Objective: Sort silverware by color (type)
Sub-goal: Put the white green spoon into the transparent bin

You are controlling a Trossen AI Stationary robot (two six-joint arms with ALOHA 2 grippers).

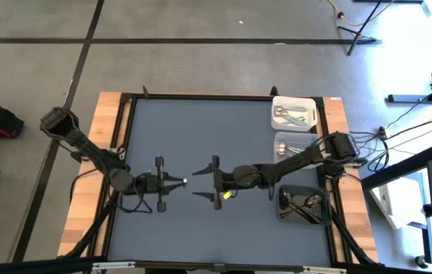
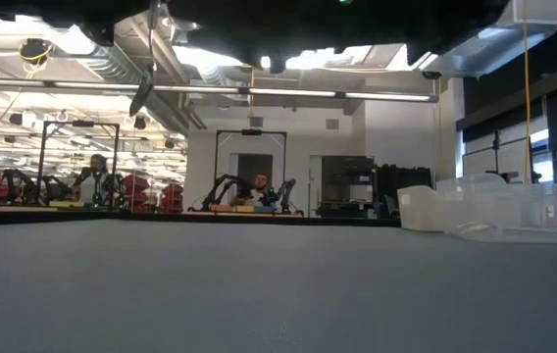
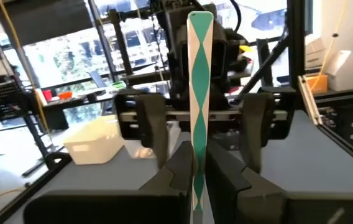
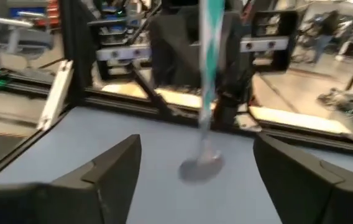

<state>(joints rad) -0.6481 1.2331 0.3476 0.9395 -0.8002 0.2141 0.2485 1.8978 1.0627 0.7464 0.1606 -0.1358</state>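
1 spoon (image 3: 199,93) clenched in left gripper (image 1: 179,181) | right gripper (image 1: 198,183) spread wide, facing | handover: right closes on handle as left releases

Two grippers: the left gripper (image 1: 179,181) and the right gripper (image 1: 198,182). One spoon (image 3: 199,99) sits between the left gripper's fingers. Three bins (image 1: 293,112) sit behind the right gripper.

Green-white utensil (image 3: 199,93): lower end hidden betw. left tool (image 3: 199,171) fingers, type unclear. Same item blurred in right wrist view. Silverware in white bin (image 1: 293,113), clear bin (image 1: 290,143), dark bin (image 1: 304,205): too small to count/type. Low view: arms cut off at top edge.
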